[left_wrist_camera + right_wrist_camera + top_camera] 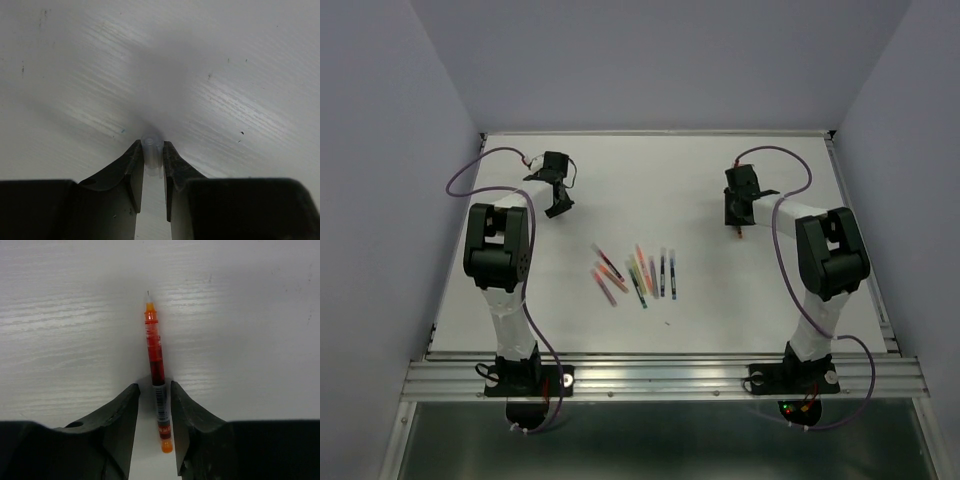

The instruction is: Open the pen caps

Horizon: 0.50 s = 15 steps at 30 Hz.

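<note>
Pinched clear cap (pixel 151 142) in left gripper (pixel 151 151), jaws narrow. Straddled uncapped orange pen (pixel 154 350) with right gripper (pixel 155 388), jaws slightly parted, clear of barrel; pen flat on table (pixel 250 315). Noted other pens (pixel 635 272) clustered mid-table, well apart from both grippers.

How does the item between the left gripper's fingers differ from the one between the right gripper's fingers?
The clear cap is a short colourless stub; the orange pen is long, orange-red, with its tip bare. The left gripper pinches the cap; the right gripper has its jaws off the pen, a gap on each side. The cap is seen end-on; the pen lengthwise. Both sit centred between fingers above the white table.
</note>
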Available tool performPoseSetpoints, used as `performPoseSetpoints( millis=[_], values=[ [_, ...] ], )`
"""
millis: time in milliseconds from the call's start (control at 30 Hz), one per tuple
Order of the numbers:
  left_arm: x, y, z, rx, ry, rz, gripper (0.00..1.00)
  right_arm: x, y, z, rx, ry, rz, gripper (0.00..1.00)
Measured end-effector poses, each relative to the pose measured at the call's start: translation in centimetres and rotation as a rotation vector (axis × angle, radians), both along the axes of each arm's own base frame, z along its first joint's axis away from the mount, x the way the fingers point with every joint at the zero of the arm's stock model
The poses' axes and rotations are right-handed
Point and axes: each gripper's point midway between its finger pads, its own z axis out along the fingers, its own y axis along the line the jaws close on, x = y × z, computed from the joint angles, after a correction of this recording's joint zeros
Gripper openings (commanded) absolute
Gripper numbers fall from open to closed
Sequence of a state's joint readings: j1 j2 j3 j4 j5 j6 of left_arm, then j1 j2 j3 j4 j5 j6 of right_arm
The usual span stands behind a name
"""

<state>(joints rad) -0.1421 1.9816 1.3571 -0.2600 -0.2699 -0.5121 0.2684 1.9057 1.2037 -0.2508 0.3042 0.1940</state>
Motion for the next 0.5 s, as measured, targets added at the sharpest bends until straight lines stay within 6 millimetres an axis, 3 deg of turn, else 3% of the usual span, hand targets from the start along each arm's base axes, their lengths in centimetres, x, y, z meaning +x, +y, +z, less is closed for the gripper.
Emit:
performPoseSetpoints(
  millis=[133, 267, 433, 500],
  values=[
    [-0.2, 0.0, -0.4, 0.001, 0.016, 0.000, 0.35, 0.1, 0.0, 0.1, 0.002, -0.004, -0.006, 0.57],
    [-0.4, 0.0, -0.7, 0.001, 0.027, -0.002, 0.53, -0.1, 0.0, 0.3, 0.008, -0.003, -0.004, 0.65],
    [-0.4, 0.0, -0.7, 0.001, 0.027, -0.002, 0.63, -0.3, 0.4, 1.2, 0.035, -0.012, 0.011, 0.79],
    [-0.4, 0.0, -0.7, 0.000, 0.027, -0.003, 0.70, -0.2, 0.6, 2.6, 0.050, -0.039, 0.021, 1.00]
  ],
)
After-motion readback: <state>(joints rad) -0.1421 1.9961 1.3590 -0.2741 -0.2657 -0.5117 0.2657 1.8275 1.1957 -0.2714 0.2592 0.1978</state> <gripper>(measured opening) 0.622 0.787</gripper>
